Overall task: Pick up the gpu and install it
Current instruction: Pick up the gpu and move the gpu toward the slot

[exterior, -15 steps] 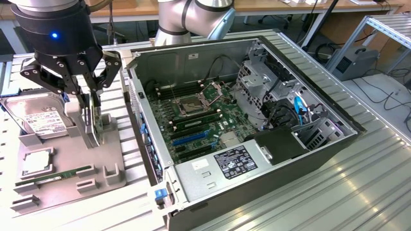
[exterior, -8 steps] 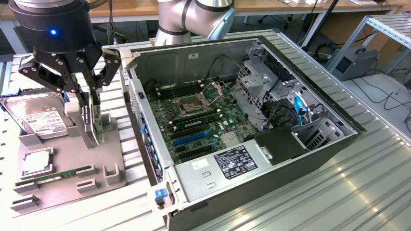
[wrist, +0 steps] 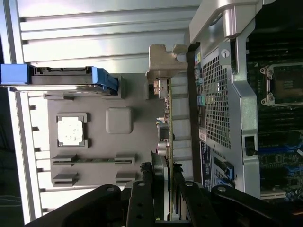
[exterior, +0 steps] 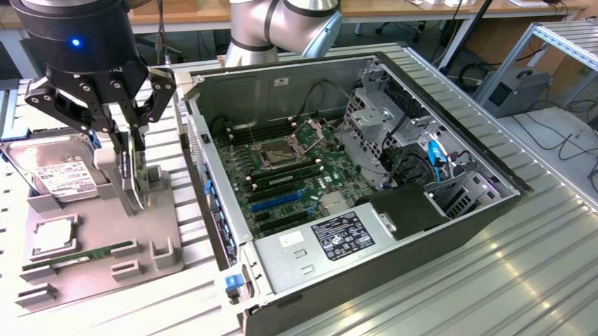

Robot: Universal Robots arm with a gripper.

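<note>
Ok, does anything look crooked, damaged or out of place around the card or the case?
Nothing stands out. The gpu stands straight on its edge in the gray tray, with the gripper closed squarely on it. The open case shows nothing bent or spilled.

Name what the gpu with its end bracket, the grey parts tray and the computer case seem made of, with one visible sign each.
gpu: edge-on, material hard to judge; its bracket looks like bare metal, pale silvery sheen.
parts tray: probably plastic, matte grey, moulded rounded pockets.
computer case: sheet metal, dull silver, punched vent holes, folded edges.
</note>
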